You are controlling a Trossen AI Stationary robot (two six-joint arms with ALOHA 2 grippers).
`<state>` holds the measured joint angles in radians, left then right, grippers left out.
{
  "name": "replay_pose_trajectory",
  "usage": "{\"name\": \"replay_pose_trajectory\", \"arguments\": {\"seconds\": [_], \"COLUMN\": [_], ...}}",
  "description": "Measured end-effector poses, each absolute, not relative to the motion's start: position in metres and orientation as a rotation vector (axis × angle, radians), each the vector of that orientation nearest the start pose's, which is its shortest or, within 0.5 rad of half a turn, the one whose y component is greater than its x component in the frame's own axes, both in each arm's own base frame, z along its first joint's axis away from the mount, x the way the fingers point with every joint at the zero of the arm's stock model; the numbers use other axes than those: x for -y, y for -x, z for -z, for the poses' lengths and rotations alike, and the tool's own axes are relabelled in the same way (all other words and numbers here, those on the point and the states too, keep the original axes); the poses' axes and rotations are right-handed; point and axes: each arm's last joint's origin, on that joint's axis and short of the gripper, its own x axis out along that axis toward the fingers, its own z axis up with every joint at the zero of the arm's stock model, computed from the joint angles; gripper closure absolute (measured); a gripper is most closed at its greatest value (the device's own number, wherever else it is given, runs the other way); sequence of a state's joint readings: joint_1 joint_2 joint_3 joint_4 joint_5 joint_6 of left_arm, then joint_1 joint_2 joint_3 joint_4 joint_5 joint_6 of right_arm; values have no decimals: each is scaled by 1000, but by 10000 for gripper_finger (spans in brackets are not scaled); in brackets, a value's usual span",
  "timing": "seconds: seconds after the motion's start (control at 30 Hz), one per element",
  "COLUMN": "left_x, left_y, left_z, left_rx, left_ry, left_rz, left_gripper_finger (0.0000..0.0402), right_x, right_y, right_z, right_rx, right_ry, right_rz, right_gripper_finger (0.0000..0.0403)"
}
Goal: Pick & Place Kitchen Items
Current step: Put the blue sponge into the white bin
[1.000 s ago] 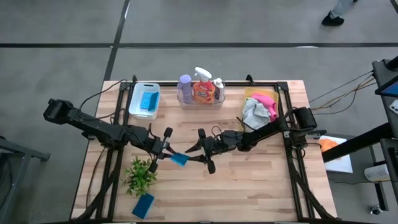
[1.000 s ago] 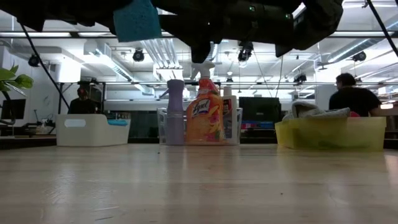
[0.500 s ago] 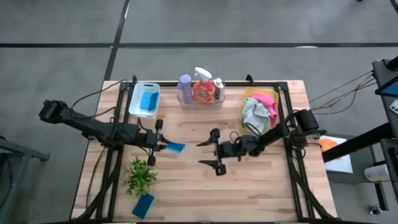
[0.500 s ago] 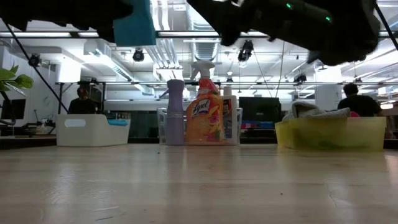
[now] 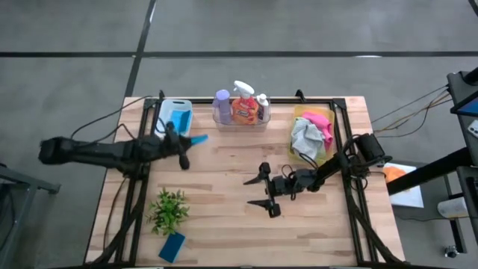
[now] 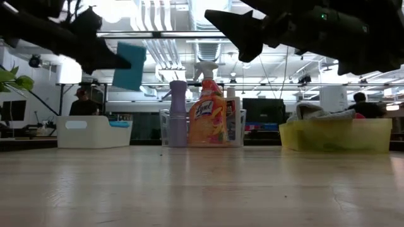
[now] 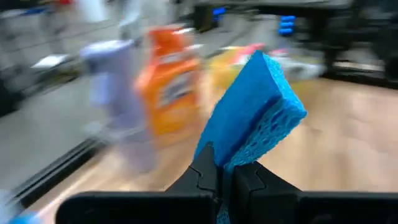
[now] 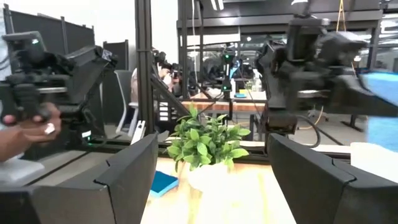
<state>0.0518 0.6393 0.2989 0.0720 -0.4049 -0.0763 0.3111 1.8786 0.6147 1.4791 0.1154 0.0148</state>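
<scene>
My left gripper (image 5: 188, 140) is pinched on a blue sponge (image 5: 198, 139), carried clear of the table just beside the white tray (image 5: 162, 119), which already holds another blue sponge (image 5: 178, 120). A further sponge (image 5: 172, 246) lies at the near edge beside the small plant (image 5: 169, 210). My right gripper (image 5: 263, 190) hangs mid-table with its fingers spread wide and nothing between them.

Risks, as I judge them:
- In the left wrist view the fingers (image 7: 205, 171) grip only the sponge's lower edge, so most of it stands free. A quick swing or abrupt stop could pivot or shed it short of the tray.
- The sponge hangs near the tray's inner wall. Releasing from here may land it on the rim or the table.
- The purple bottle (image 5: 222, 104) and orange spray bottle (image 5: 242, 107) in the clear tray (image 5: 240, 124) stand close by. An overswing could knock them.

Legible writing: "Lysol" on the orange bottle's label in the low view (image 6: 204, 120). Nothing else can be read
</scene>
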Motion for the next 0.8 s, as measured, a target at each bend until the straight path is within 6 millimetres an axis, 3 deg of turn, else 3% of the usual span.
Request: {"name": "replay_pose_trajectory", "arguments": {"seconds": [0.37, 0.6, 0.8], "left_x": [-86, -98, -97], "left_y": [-114, -99, -96], "left_z": [-196, -190, -185], "left_rx": [-357, -425, -472], "left_ry": [162, 222, 261], "left_rz": [-983, -1069, -1085], "left_gripper_finger": [396, 391, 328], "right_x": [-97, -97, -97], "right_y": [-311, -311, -312], "right_z": [-158, -158, -158], "right_rx": [188, 187, 180], "right_ry": [-48, -44, -43], "right_rz": [-197, -197, -197], "right_gripper_finger": [98, 98, 98]}}
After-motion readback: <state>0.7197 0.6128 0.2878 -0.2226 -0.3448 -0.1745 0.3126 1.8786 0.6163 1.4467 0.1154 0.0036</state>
